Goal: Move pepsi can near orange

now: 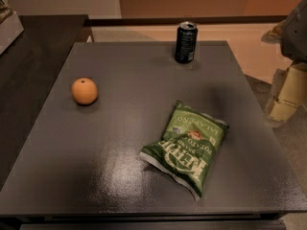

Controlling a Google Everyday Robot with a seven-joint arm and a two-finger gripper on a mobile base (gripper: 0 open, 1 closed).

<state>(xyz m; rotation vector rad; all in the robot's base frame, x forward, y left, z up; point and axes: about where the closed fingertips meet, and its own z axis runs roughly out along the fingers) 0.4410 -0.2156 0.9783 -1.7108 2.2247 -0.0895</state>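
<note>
The black pepsi can (186, 42) stands upright near the far edge of the dark grey table (120, 143), right of the middle. The orange (85, 90) lies on the left part of the table, far from the can. My gripper (286, 94) is a cream-coloured shape at the right edge of the view, beyond the table's right side. It is to the right of and nearer than the can, and holds nothing I can see.
A green chip bag (187, 145) lies on the table's near right part, between the gripper side and the orange. A darker counter (33, 56) adjoins the table on the left. Tan floor lies beyond the far edge.
</note>
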